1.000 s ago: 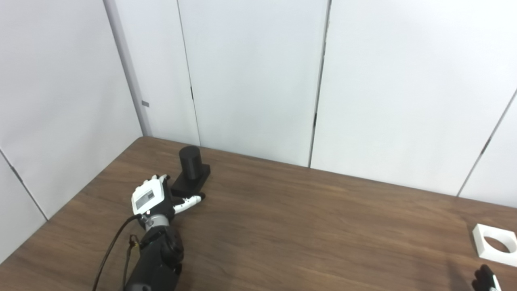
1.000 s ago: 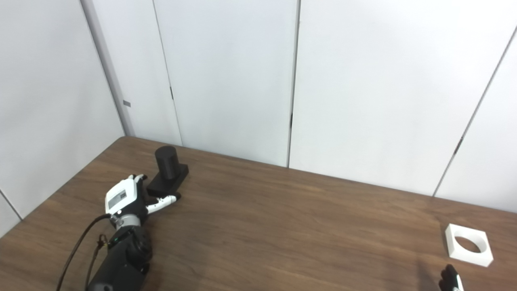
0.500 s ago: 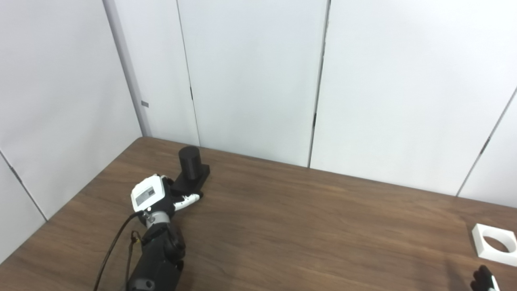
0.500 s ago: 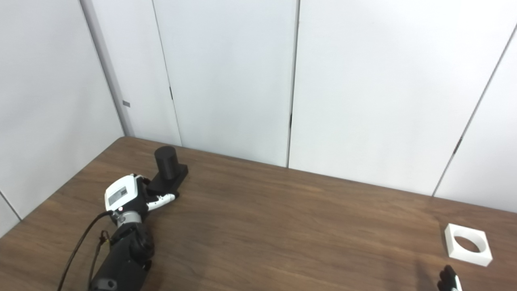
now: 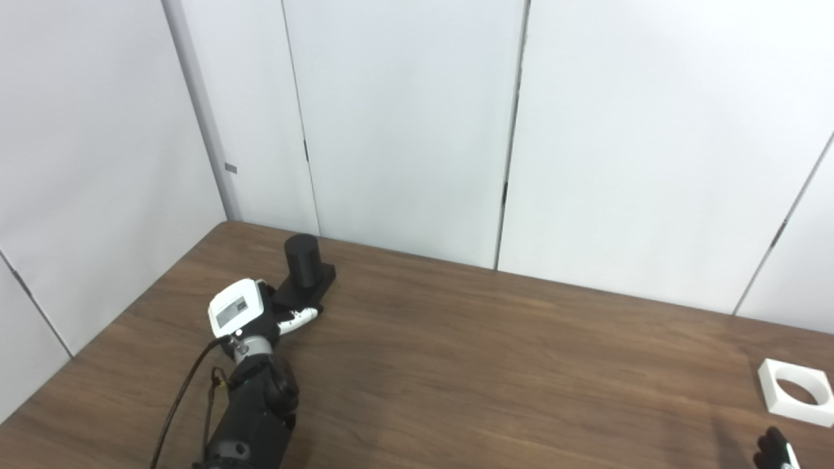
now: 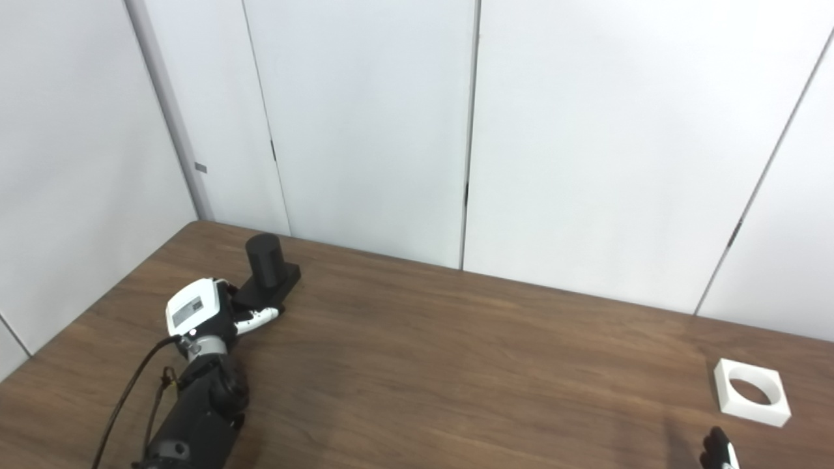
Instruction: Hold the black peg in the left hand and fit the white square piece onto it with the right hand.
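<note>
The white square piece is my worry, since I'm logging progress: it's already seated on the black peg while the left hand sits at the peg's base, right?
No. The white square piece lies flat on the table at the far right, apart from the black peg, as the right eye view shows. The left hand is at the peg's base.

Left hand [image 5: 240, 317] has advanced toward 1 o'clock and now sits right against the near end of the black peg [image 5: 302, 270] base; its fingers, seen spread at that end 1.0 s ago, are now a little less open, still partly in sight past the white hand back, thumb lying along the base's right side. Grip cannot be confirmed. Right hand [image 6: 717, 451] has slipped lower at the 5 o'clock corner. Camera has shifted slightly.
</note>
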